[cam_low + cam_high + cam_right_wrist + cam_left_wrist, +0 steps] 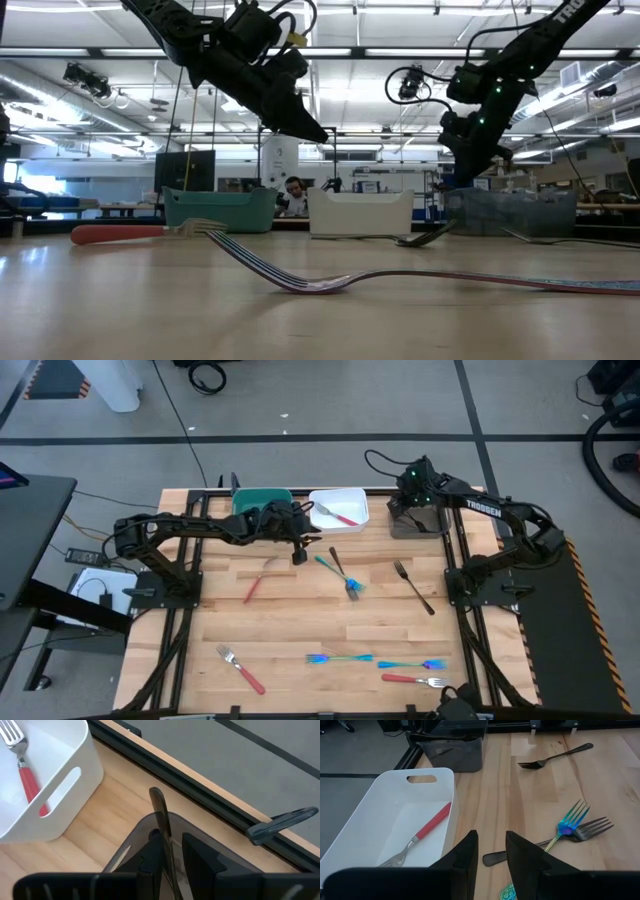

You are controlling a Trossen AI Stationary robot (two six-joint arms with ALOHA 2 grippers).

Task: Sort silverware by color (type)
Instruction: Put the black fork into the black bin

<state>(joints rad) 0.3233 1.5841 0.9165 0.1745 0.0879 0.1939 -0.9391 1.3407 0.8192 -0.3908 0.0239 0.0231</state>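
My left gripper hangs open and empty just in front of the white bin, which holds one red-handled fork. Near it a teal fork lies crossed with a dark fork on the table. My right gripper is over the dark bin at the far edge, part open around a dark fork. Other forks lie flat: a red one, a dark one, and several red and teal ones along the near edge. My right gripper has the dark fork's slim handle between its two parted fingers, not yet pinched. The handle's rounded end sticks out past the fingertips, along the fingers. The fork reaches down into the dark bin, below its rim. Its tines are hidden behind the fingers.
The teal bin, white bin and dark bin stand in a row along the far edge. Black frame rails run along the table's left and right sides. Bare wood lies in the table's middle. A person sits far off in the room behind.
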